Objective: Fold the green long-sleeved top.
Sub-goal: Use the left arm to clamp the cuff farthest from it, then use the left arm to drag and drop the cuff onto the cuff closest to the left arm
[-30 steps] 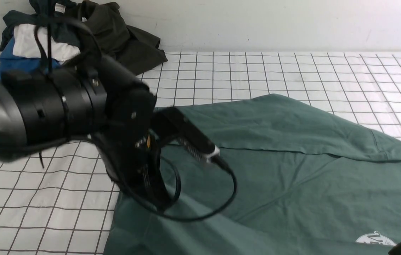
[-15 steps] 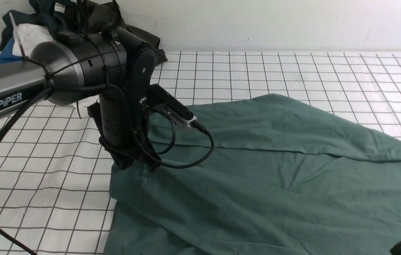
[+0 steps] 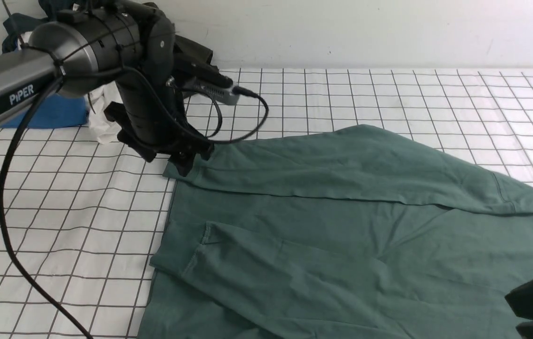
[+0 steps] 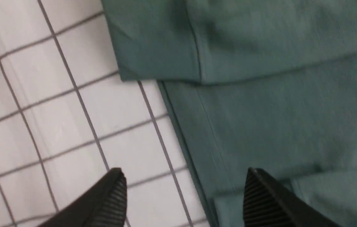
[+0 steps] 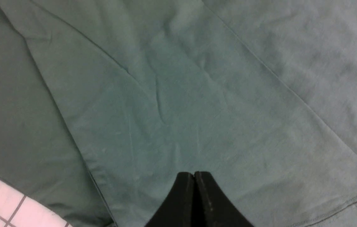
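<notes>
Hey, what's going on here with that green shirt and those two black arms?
A two-armed robot is folding a green long-sleeved top spread on a white table cover with a black grid. Both sleeves lie folded across the body. The left gripper hovers open over the top's edge, holding nothing. The right gripper is shut over the cloth at the other side.
</notes>
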